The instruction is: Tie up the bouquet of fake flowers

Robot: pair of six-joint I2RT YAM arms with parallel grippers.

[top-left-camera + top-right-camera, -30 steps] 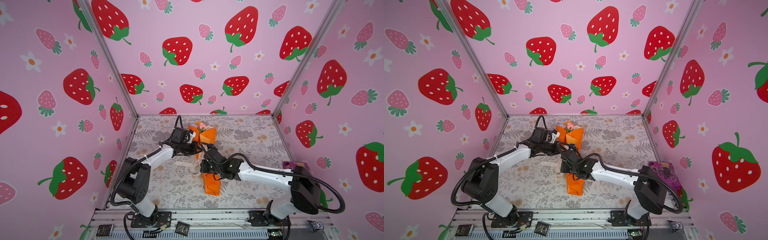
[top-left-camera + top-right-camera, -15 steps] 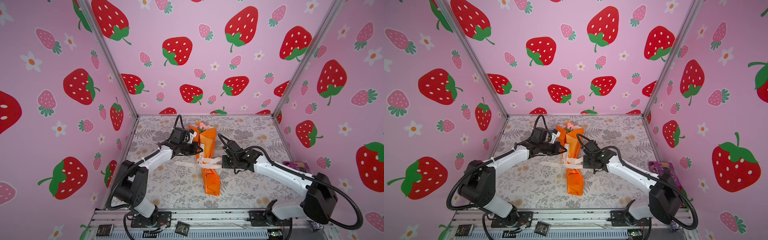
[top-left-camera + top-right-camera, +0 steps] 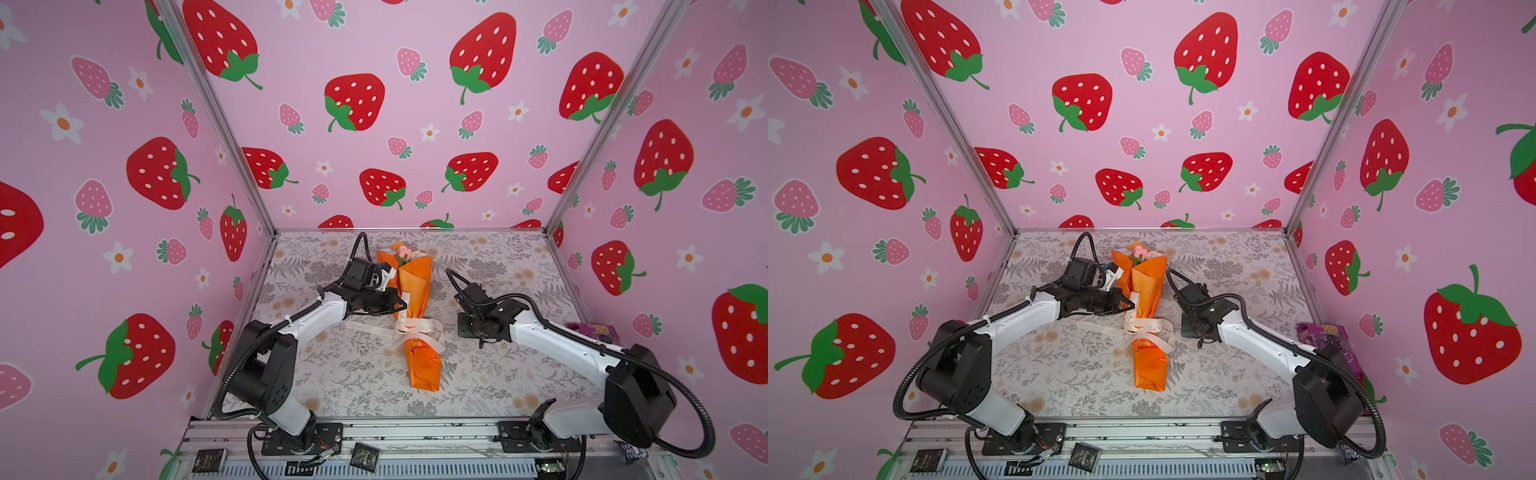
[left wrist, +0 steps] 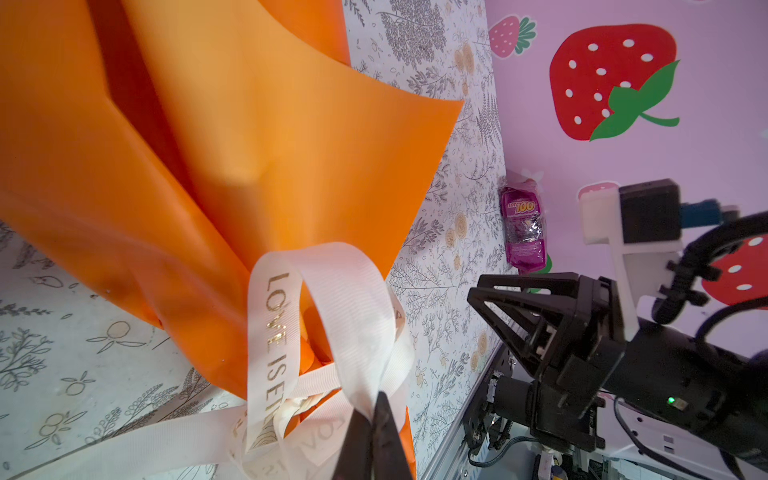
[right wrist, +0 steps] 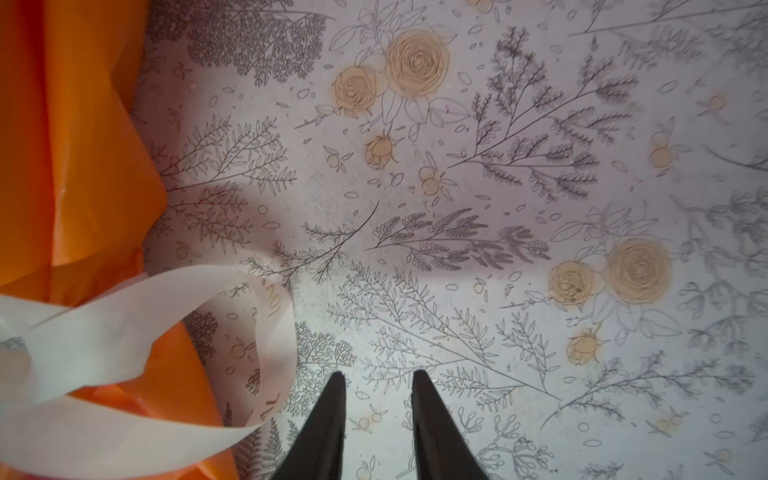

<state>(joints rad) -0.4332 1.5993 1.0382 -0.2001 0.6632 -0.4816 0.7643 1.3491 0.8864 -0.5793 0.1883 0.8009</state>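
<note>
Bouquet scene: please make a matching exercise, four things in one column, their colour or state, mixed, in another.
Things: 1 bouquet of fake flowers; 2 ribbon; 3 left gripper; 4 right gripper.
States: A open, holding nothing; B cream with gold letters; C wrapped in orange paper; D shut on the ribbon.
Pairs: 1-C; 2-B; 3-D; 4-A.

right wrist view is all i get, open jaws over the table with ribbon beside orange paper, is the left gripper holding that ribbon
Observer: Yes. In the left wrist view the left gripper is shut on a loop of the ribbon.
Operator: is the ribbon around the bouquet
Observer: In both top views it wraps the bouquet of fake flowers, with loose ends lying on the table.
Operator: which way do the blooms point
Observer: Toward the back wall.
</note>
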